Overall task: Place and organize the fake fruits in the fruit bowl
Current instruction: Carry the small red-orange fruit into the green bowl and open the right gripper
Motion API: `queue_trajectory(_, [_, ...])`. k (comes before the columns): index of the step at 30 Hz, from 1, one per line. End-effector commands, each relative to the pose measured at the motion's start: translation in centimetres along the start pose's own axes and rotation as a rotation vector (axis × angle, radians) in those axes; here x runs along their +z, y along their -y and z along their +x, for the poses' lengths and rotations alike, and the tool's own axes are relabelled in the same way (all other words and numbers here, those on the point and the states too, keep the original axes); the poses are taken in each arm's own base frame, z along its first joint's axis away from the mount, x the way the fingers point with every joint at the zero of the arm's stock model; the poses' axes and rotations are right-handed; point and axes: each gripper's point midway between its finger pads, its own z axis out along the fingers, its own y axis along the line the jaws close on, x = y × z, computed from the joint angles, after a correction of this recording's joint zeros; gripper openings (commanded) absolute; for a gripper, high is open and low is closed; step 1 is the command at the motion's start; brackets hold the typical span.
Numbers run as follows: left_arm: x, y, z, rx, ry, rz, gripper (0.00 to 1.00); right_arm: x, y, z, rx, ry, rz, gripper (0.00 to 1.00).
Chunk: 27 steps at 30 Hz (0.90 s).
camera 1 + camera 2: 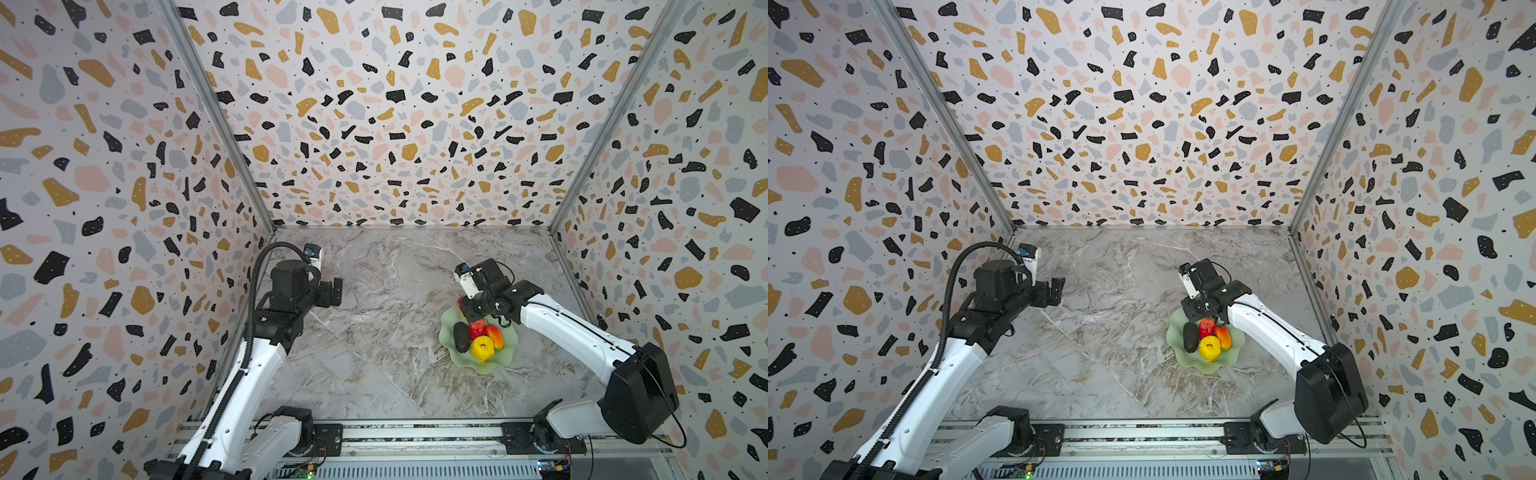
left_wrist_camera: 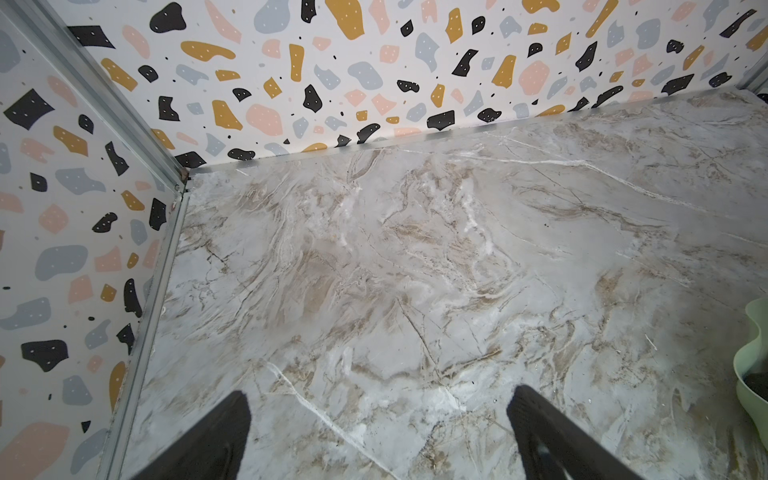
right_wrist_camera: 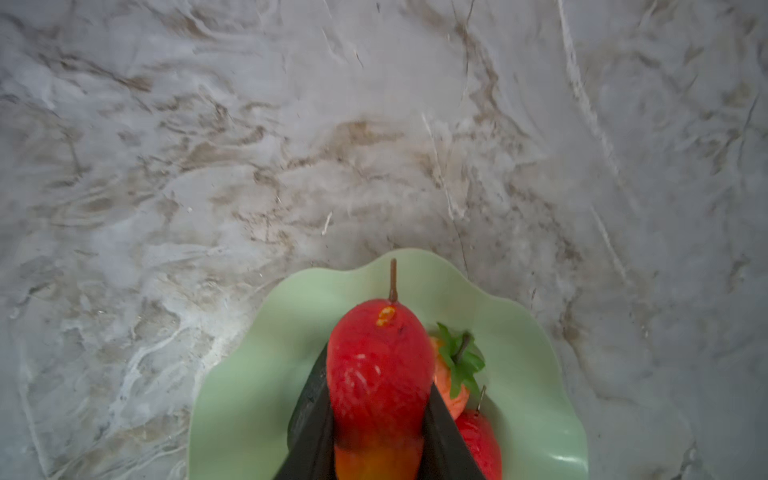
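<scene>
My fruit bowl holds 4 fruits: dark oval, strawberry, red-orange fruit, yellow lumpy fruit. My right gripper, angled down over the bowl's far rim, clamps a 5th, the red stemmed fruit. My left gripper hovers spread wide over the table, well apart.

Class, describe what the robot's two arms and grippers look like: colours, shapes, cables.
Both arms have white links with black joint housings. The left arm carries a ribbed black cable conduit; the right arm a thin black cable. The left gripper and right gripper have flat black fingers.
</scene>
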Motion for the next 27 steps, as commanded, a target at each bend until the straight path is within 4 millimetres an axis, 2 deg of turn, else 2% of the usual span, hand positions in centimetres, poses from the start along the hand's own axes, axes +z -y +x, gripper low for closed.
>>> queue_trajectory(1, [-0.1,0.1,-0.6,0.001,0.028,0.009,1.0,-0.2,0.7,-1.0,0.067,0.078,0.005,0.14])
queue_trajectory(7, [-0.1,0.0,-0.6,0.001,0.03,0.006,1.0,2.1,0.9,0.0,0.079,0.047,0.007,0.14])
queue_trajectory(14, [-0.2,0.0,-0.6,0.001,0.03,0.003,1.0,3.5,1.2,-0.1,0.07,0.04,0.024,0.17])
queue_trajectory(20, [-0.1,-0.1,-0.6,0.002,0.03,0.001,0.99,4.6,1.3,0.8,0.062,0.008,0.032,0.18])
queue_trajectory(23, [-0.1,0.0,-0.6,0.002,0.029,0.003,1.0,4.7,1.3,1.3,0.06,-0.003,0.031,0.23])
queue_trajectory(27, [0.0,0.0,-0.6,0.002,0.027,0.006,1.0,4.7,1.2,1.9,0.06,-0.012,0.027,0.4])
